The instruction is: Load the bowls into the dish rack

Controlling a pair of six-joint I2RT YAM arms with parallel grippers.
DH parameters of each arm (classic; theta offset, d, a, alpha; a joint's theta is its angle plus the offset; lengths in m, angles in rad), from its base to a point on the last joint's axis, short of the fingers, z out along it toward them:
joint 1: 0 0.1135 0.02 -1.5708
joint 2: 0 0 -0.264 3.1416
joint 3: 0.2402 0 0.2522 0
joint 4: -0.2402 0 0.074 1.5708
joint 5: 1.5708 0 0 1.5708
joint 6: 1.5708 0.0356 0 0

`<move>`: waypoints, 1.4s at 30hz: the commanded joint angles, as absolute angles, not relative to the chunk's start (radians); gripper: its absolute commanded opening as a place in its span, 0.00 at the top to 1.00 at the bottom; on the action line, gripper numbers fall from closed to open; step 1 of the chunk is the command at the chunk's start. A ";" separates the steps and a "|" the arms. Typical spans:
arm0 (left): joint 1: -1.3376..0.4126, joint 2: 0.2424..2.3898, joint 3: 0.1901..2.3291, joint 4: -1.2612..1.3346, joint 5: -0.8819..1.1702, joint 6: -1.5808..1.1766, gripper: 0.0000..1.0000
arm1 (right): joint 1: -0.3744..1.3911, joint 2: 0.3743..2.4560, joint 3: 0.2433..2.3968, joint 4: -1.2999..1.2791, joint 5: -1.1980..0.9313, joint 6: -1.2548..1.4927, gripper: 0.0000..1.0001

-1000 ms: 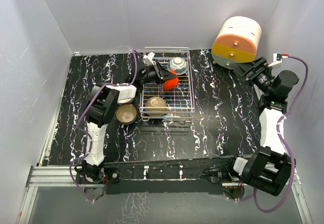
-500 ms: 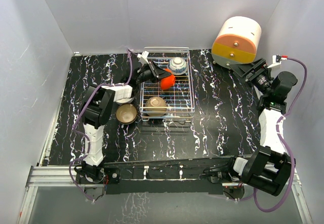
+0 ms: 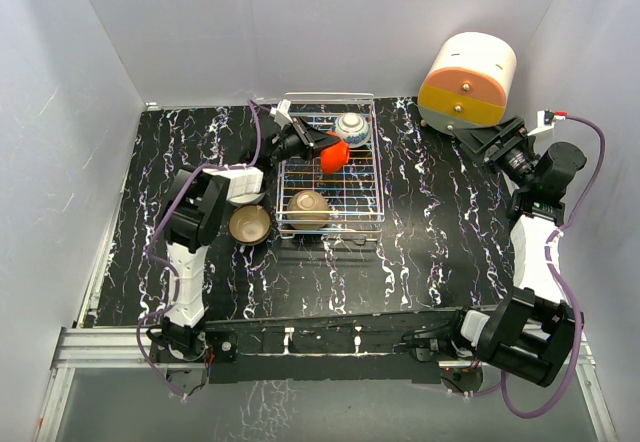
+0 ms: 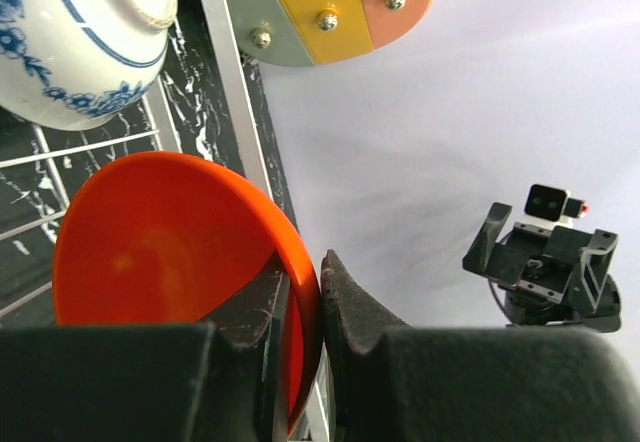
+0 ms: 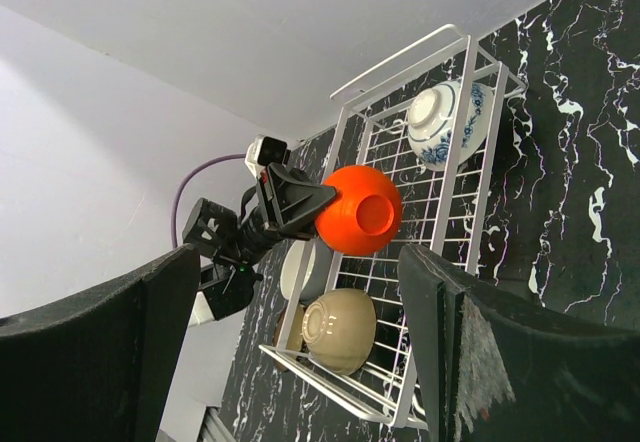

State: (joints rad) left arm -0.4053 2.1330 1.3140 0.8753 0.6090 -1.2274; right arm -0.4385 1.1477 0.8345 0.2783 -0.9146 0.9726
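Red bowl (image 3: 335, 158) shifted back w/ left hand (image 3: 318, 146) pinching its rim, over dish rack (image 3: 352, 198).

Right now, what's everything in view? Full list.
dish rack: 1, white wire, mid-table toward the back
patterned bowl: 1, white with blue, rack's far end
tan bowl: 1, tan, rack's near end
red-orange bowl: 1, red-orange, over the rack, gripped by its rim
brown bowl: 1, brown, on table left of rack
cylindrical box: 1, cream and orange, back right corner
table: 1, black marbled
left arm: 1, black and white, jaws shut on red-orange bowl
right arm: 1, black and white, jaws open, empty, near box
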 commanded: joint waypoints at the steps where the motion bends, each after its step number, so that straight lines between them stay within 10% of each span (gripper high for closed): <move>1: -0.424 2.150 1.387 0.993 0.600 -1.330 1.00 | -0.437 1.148 0.845 0.318 -0.908 0.962 0.17; 42: -0.449 2.200 1.282 0.762 0.473 -1.229 0.92 | -0.437 1.142 0.799 0.328 -0.901 0.963 0.18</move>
